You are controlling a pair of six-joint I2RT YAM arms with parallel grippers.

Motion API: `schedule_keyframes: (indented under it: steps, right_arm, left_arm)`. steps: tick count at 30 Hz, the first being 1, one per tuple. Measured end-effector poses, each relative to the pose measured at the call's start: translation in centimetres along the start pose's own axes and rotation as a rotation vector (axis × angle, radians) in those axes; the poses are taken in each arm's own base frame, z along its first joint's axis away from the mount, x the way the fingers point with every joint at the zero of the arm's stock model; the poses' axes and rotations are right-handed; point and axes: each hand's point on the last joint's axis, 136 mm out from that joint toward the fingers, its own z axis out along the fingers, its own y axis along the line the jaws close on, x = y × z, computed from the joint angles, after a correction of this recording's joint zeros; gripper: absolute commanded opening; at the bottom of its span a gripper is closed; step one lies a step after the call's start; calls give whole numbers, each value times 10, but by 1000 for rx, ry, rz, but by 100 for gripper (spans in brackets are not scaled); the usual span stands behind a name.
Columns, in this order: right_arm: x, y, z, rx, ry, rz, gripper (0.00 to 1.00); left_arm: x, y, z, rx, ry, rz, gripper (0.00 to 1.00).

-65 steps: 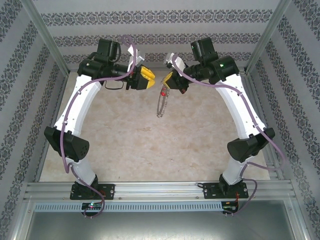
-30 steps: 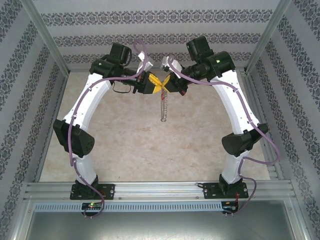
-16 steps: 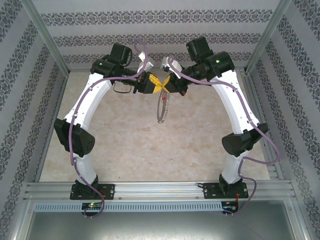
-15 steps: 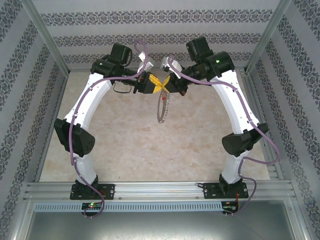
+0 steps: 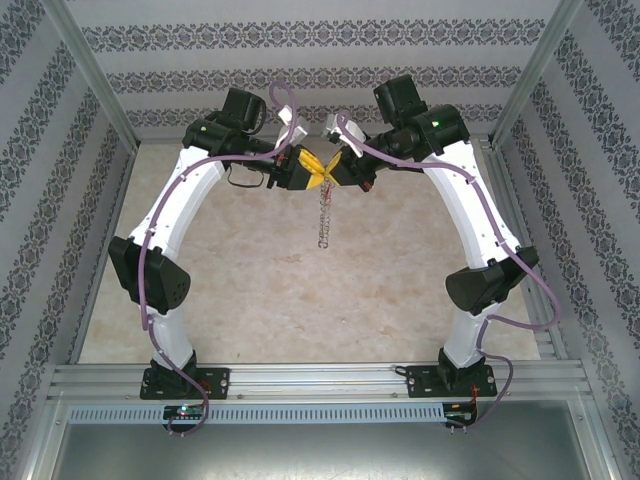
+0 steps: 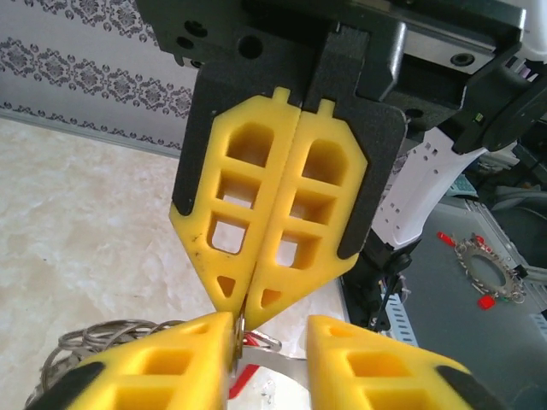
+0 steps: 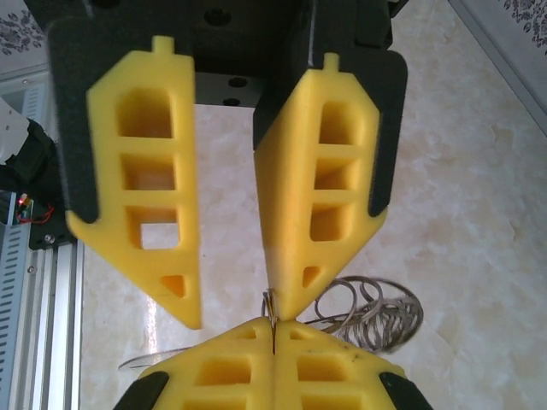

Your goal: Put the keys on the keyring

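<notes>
In the top view the pale tabletop fills the lower middle. Above it the keyring hangs straight down as a thin strand. Half a second ago it showed as an open oval, so it has swung edge-on.

At its upper end the two tools meet tip to tip. Two seconds back the left one stood off to the left.

The right tool is closed, pinching the ring's thin wire at the bottom of its own view, and that has not changed. The left tool now stands open, with a clear gap.

At the bottom edge of the left wrist view, a silvery sliver and a trace of red sit between its fingers. This is probably the key.

My guess is that the left tool has come in open to take hold of the wire. Whether the key is actually threaded cannot be told.
</notes>
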Motion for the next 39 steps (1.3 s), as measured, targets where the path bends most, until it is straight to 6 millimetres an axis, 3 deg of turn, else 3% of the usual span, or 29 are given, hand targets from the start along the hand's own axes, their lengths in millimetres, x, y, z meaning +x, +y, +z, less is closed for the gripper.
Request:
schedule_keyframes:
  steps: [3, 9, 15, 20, 24, 39]
  right_arm:
    - [1, -1, 1, -1, 2, 6, 0]
    - [3, 1, 2, -7, 2, 11, 0]
    - [2, 2, 0, -9, -11, 21, 0]
    - [2, 1, 0, -14, -20, 25, 0]
    - [1, 2, 0, -15, -26, 24, 0]
    - [-9, -3, -9, 16, -80, -14, 0]
  left_arm:
    - [1, 0, 1, 1, 1, -2, 33]
    - [4, 1, 1, 2, 4, -9, 23]
    - [3, 0, 1, 10, 0, -10, 30]
    - [3, 1, 1, 7, 0, -10, 23]
    - [3, 1, 2, 6, -1, -12, 32]
    - [15, 15, 11, -32, 25, -50, 35]
